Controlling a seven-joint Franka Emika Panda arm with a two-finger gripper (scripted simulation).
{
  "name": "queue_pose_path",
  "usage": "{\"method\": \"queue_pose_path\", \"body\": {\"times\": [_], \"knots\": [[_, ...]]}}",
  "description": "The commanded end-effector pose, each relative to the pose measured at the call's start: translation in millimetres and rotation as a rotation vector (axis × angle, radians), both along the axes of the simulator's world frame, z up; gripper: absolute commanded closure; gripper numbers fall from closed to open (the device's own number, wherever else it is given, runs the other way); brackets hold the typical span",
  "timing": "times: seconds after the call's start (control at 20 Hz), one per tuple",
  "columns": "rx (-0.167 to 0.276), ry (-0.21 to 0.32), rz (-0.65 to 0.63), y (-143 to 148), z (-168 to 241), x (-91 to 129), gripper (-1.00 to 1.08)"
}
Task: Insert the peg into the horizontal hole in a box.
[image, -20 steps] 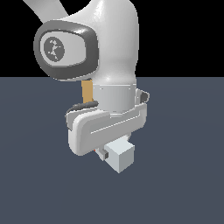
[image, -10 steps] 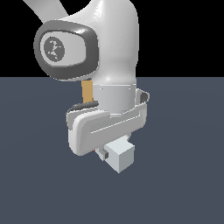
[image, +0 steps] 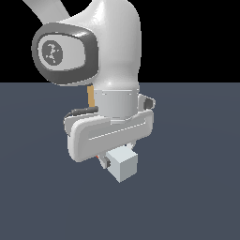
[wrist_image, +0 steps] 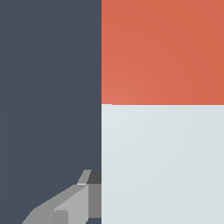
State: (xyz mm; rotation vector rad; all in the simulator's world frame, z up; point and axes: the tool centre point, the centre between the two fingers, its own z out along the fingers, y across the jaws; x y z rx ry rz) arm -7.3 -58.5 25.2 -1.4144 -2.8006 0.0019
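A white robot arm fills the exterior view above a dark grey-blue tabletop (image: 197, 197). Under its hand, the claw (image: 110, 161) pinches the peg (image: 123, 165), whose pale grey-white end faces the camera. In the wrist view the peg's red-orange part meets its pale part. A tan sliver of the box (image: 90, 96) shows behind the arm.

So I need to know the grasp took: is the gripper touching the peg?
Yes. In the wrist view a grey finger meets the peg's edge with no visible gap.
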Motion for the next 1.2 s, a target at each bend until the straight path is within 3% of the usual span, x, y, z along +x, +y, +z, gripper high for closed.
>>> {"method": "queue_pose_path", "body": {"times": [0.0,1.15], "knots": [[0.0,-0.004,-0.031,4,4,-4,1.08],[-0.001,-0.004,-0.499,88,27,-69,1.08]]}}
